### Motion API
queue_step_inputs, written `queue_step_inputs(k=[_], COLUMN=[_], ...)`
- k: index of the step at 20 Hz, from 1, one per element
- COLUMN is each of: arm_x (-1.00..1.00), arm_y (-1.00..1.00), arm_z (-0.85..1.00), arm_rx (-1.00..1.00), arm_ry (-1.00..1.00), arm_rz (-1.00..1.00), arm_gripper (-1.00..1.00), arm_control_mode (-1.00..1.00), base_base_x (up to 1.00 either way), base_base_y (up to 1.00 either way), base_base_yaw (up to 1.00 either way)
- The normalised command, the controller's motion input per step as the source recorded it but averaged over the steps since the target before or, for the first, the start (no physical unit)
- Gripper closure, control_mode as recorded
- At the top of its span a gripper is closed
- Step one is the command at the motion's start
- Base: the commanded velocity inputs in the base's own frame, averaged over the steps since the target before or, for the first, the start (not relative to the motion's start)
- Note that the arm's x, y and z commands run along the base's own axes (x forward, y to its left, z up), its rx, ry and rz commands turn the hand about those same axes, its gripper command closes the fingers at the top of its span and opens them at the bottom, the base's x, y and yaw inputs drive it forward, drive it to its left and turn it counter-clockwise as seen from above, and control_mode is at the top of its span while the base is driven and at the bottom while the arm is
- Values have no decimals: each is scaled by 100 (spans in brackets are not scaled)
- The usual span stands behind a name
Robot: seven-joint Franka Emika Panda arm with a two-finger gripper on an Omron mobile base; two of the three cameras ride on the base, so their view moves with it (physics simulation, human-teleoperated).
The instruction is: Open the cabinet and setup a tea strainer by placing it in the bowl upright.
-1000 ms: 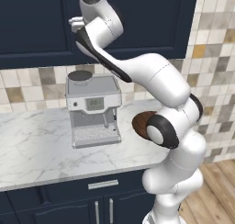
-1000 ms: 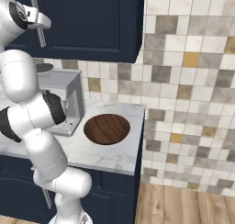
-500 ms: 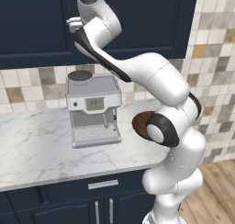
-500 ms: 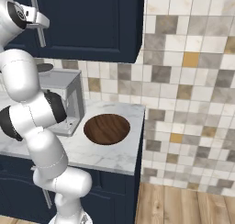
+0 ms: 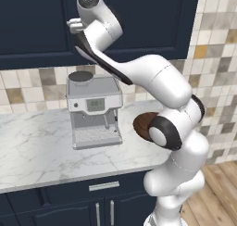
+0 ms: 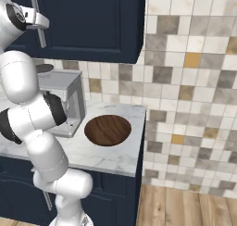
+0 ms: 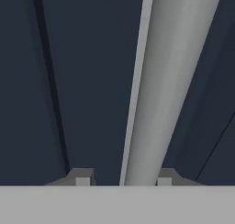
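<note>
Hand (image 7: 120,179) at the cabinet (image 6: 92,21) handle (image 7: 172,81), upper left of right base view; fingers straddle the bar, contact unclear. Bowl (image 6: 108,129) on bench (image 6: 115,158), frame centre.

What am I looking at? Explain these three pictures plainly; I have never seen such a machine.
It is a rendered kitchen with a white robot arm on a driving base. Two pictures come from cameras on the base, behind the arm to its left and right. The third looks along the gripper. On the counter stand a coffee machine and a wooden bowl. Nothing is held yet: the jaws stand either side of the handle of the shut cabinet.
</note>
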Motion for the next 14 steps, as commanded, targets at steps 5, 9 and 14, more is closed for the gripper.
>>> queue_step_inputs(k=[5,9,14], arm_x=[0,0,-4], arm_y=[-14,-34,0], arm_z=[-5,-22,0], arm_rx=[0,-1,0], arm_ry=[-8,0,-1], arm_rz=[0,0,0], arm_gripper=[100,100,100], arm_control_mode=[-100,-100,-100], base_base_x=[0,0,0], base_base_y=[0,0,0], base_base_yaw=[0,0,0])
